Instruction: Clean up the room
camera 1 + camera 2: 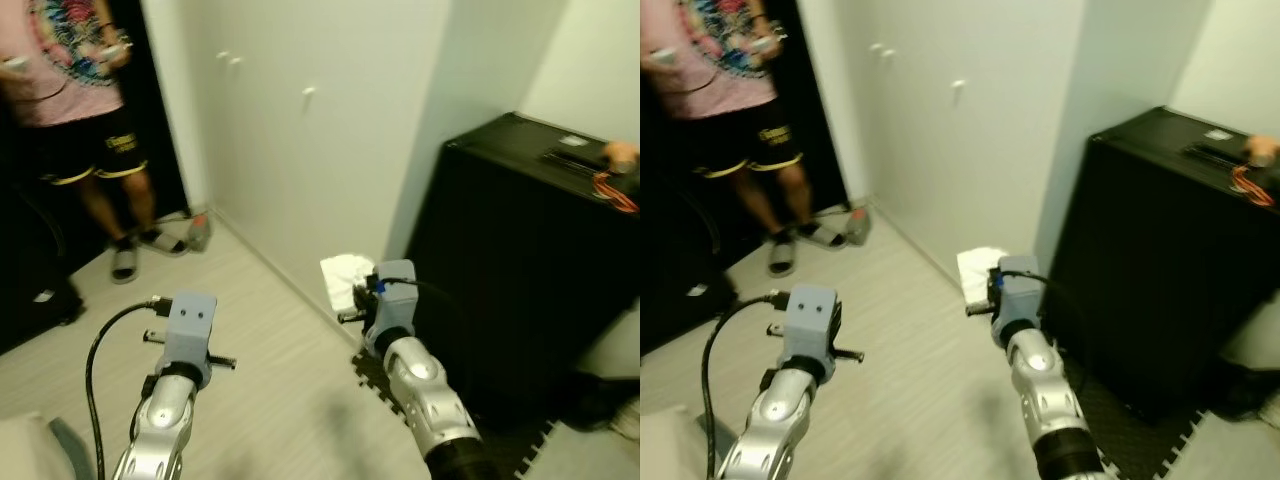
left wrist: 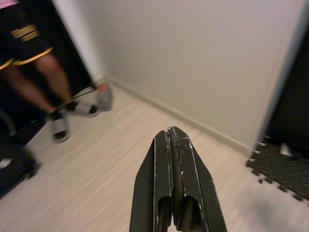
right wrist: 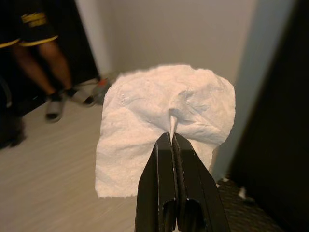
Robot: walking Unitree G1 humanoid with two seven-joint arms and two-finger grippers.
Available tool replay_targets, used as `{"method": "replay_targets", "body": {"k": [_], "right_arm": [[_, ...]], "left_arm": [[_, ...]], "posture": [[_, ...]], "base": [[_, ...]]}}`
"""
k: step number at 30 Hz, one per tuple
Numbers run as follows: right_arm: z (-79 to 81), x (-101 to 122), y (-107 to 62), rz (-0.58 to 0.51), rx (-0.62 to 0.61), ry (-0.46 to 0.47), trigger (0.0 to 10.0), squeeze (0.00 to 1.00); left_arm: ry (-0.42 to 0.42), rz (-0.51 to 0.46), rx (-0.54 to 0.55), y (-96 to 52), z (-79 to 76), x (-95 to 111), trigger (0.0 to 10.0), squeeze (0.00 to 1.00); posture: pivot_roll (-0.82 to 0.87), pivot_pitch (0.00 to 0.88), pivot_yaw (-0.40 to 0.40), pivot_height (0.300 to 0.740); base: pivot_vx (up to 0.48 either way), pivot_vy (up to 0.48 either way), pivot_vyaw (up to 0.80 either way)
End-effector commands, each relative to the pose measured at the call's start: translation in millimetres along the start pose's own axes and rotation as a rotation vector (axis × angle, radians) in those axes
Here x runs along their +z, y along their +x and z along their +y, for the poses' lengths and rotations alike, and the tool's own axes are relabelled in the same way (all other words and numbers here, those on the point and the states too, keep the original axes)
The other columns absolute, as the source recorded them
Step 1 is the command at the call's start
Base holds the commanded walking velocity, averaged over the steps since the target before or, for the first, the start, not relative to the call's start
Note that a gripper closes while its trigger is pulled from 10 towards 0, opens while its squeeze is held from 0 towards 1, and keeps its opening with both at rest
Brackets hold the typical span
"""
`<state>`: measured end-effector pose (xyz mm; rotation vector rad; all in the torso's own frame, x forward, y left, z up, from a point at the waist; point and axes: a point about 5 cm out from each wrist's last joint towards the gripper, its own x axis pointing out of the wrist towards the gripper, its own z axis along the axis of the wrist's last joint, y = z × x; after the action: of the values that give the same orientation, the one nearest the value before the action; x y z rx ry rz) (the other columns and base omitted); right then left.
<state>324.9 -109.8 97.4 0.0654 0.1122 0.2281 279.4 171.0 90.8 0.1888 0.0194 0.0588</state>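
A crumpled white paper tissue (image 3: 164, 121) hangs pinched between the fingertips of my right gripper (image 3: 172, 136), which is shut on it. In the eye views the tissue (image 1: 345, 278) shows just ahead of my right wrist, held above the pale wood floor near the white wall. My left gripper (image 2: 173, 133) is shut with nothing in it and points over the floor toward the wall corner.
A tall black cabinet (image 1: 530, 260) stands to the right, with dark foam mats (image 1: 520, 455) at its foot. White cupboard doors (image 1: 300, 150) run ahead. A person in a pink shirt and black shorts (image 1: 90, 110) stands in the dark doorway at left. A small grey object (image 1: 200, 232) lies by the sandals.
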Motion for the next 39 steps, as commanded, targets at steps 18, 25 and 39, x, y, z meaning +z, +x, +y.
{"method": "replay_targets", "body": {"k": [18, 25, 39], "right_arm": [[-3.3, -6.5, -2.9, 0.027, -0.04, -0.05, 10.0, 0.0], [-3.5, -8.8, -3.3, 0.037, -0.045, -0.04, 10.0, 0.0], [-3.2, -10.4, -3.4, 0.038, -0.057, -0.047, 10.0, 0.0]], "left_arm": [[0.011, 0.012, -0.002, -0.6, -1.1, -3.6, 10.0, 0.0], [0.013, 0.012, 0.001, 0.1, -0.8, -3.1, 10.0, 0.0], [0.014, 0.011, 0.001, 2.2, -0.6, -2.6, 10.0, 0.0]], "posture": [[-0.01, 0.03, -0.013, 0.727], [-0.01, 0.029, -0.013, 0.727], [-0.01, 0.02, -0.007, 0.727]], "base": [[0.0, 0.0, -0.62], [0.0, 0.0, -0.58], [0.0, 0.0, -0.78]]}}
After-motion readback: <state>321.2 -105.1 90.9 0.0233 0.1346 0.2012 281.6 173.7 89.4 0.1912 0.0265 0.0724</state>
